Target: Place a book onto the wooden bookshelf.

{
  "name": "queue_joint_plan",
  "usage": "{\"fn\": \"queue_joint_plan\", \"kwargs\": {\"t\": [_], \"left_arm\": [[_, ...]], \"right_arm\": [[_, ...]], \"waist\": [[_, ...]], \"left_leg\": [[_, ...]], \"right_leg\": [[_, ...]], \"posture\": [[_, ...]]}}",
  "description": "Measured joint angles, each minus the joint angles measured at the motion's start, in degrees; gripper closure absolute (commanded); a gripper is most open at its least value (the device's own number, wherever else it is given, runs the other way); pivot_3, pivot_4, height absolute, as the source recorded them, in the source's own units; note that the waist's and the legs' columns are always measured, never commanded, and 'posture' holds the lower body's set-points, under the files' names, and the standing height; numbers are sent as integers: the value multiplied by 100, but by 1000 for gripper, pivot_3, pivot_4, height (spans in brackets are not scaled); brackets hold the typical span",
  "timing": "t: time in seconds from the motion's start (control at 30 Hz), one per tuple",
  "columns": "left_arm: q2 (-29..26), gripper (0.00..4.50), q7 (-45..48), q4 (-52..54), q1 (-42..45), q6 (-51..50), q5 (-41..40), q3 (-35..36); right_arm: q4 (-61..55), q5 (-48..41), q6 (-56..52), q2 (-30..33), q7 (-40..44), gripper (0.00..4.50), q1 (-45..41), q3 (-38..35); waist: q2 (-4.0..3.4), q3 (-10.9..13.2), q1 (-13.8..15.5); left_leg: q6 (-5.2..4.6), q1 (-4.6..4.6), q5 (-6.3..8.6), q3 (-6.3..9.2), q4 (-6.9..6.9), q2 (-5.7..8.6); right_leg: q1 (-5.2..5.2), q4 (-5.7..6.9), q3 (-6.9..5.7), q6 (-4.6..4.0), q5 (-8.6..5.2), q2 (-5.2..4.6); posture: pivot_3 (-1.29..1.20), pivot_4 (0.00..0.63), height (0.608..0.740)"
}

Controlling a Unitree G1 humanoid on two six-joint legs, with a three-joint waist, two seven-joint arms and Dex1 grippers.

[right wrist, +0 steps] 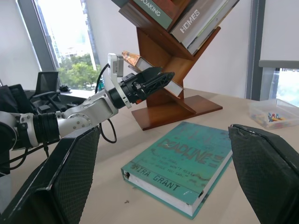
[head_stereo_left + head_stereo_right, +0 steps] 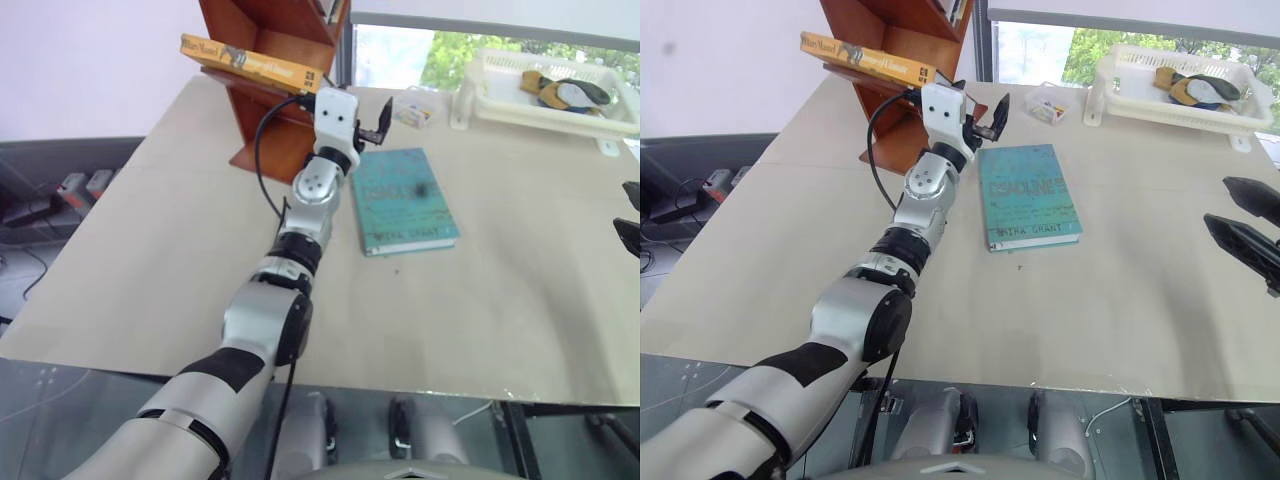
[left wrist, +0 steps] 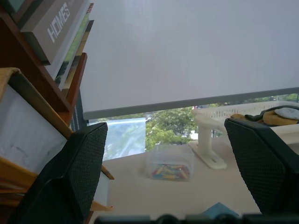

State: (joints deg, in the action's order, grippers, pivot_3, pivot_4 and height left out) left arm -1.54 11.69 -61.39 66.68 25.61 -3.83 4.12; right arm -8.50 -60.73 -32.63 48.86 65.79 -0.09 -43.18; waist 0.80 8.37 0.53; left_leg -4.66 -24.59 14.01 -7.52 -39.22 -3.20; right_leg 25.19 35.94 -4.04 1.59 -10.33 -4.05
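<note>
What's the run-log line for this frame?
book: on wooden bookshelf | left gripper: open, empty, beside shelf | right gripper: open, empty | teal book: flat on table

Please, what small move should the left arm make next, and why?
Probably draw the left gripper back from the wooden bookshelf. The orange-yellow book already lies on a slanted board there, and the fingers are open with nothing between them, so the placing seems done. The teal book lies flat on the table just beside the arm, so it may be safer to lift a little while withdrawing.
</note>
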Motion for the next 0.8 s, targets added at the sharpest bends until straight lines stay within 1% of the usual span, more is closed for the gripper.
{"fn": "queue_joint_plan", "kwargs": {"t": [0.1,0.17,0.23,0.27,0.3,0.33,0.4,0.43,0.5,0.53,0.63,0.67,0.73,0.8], "left_arm": [[-14,59,645,373,-271,-142,-167,-27],[-63,59,1244,884,-602,-405,-326,-133],[-201,59,1931,1589,-1108,-970,-486,-298],[-247,59,2049,1722,-1235,-1116,-525,-320],[-387,59,2228,2149,-1570,-1547,-589,-379],[-440,59,2278,2249,-1681,-1685,-608,-386],[-796,59,2357,2811,-2300,-2519,-665,-397],[-951,59,2378,2957,-2549,-2732,-672,-390],[-1544,59,2568,3788,-3498,-3439,-768,-340],[-1700,59,2615,3956,-3773,-3655,-788,-276],[-2190,59,2830,5217,-4726,-4394,-1137,-132],[-2266,59,2859,5446,-4896,-4532,-1219,-89],[-2482,59,2949,6231,-5478,-5018,-1564,63],[-2553,59,2952,6624,-5693,-5271,-1723,112]], "right_arm": [[-12,11,3,-37,-4,0,56,0],[-33,44,9,-61,-2,0,143,2],[-44,181,29,-74,0,0,274,26],[-46,222,37,-75,2,0,319,30],[-72,356,69,-74,6,0,415,78],[-72,401,77,-75,8,0,467,91],[-73,674,161,-76,12,0,663,247],[-66,763,172,-82,12,0,750,258],[-51,1072,329,-87,2,0,827,415],[-8,1183,386,-93,-4,0,854,455],[172,1683,697,-94,3,0,798,837],[226,1776,745,-94,16,0,803,927],[428,2040,913,-92,89,0,748,1183],[572,2171,1006,-88,135,0,671,1316]], "waist": [[-2,-1,21],[-4,-2,26],[-5,-3,27],[-5,-3,26],[-6,-3,25],[-6,-3,20],[-9,-5,-8],[-11,-6,-13],[-15,-8,-73],[-15,-8,-72],[-18,-12,-71],[-21,-13,-51],[-23,-15,-28],[-23,-15,11]], "left_leg": [[0,-4,0,1,0,0],[1,-7,0,0,-1,2],[8,-9,-4,-2,-3,4],[10,-9,-5,-2,-3,4],[10,-9,-6,-1,-1,4],[11,-6,-5,-1,-1,3],[5,-3,-2,-1,0,0],[4,0,-1,-1,0,-1],[4,3,-1,1,1,-7],[5,2,-1,3,2,-6],[6,9,-1,3,-3,-1],[6,13,-1,3,-3,2],[7,17,0,1,-4,7],[21,16,9,2,-4,8]], "right_leg": [[0,0,-2,-12,-6,-3],[0,-1,-2,-8,-3,-6],[0,-5,0,0,1,-7],[0,-5,0,0,1,-7],[0,-6,0,1,1,-6],[-1,-3,1,1,0,-6],[1,-2,1,1,0,-2],[0,2,2,0,-1,-2],[0,5,1,-10,-7,-1],[0,6,-1,-16,-11,-4],[-9,3,-5,-15,-16,-21],[-12,3,-5,-15,-16,-26],[-12,1,-8,-15,-17,-56],[-12,0,-10,-13,-18,-61]], "posture": [[0,150,712],[0,150,712],[0,150,712],[0,150,712],[0,150,712],[0,150,712],[0,150,712],[0,150,712],[0,150,712],[0,150,712],[0,150,712],[0,150,712],[0,150,712],[0,150,712]]}}
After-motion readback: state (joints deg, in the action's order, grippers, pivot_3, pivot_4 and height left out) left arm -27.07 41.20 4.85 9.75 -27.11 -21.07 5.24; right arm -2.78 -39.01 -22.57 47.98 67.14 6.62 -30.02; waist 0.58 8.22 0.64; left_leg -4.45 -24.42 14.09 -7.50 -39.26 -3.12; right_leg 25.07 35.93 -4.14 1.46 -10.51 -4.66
